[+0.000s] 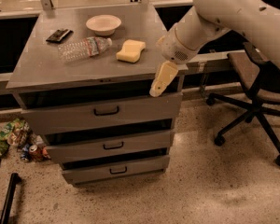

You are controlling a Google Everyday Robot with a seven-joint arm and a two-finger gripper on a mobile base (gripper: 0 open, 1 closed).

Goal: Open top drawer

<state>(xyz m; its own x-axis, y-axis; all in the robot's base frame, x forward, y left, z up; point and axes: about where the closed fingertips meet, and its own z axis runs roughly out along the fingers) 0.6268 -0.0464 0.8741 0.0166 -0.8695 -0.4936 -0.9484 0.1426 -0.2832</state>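
The top drawer is the uppermost and tallest of three grey drawer fronts in a grey cabinet, with a small black bar handle at its centre. It sits flush with the fronts below, a dark gap above it. My gripper hangs from the white arm at the cabinet's front right corner, above the drawer's right end and well right of the handle.
The cabinet top holds a white bowl, a plastic bottle, a yellow sponge and a black object. An office chair stands at the right. Cans and wrappers lie on the floor at left.
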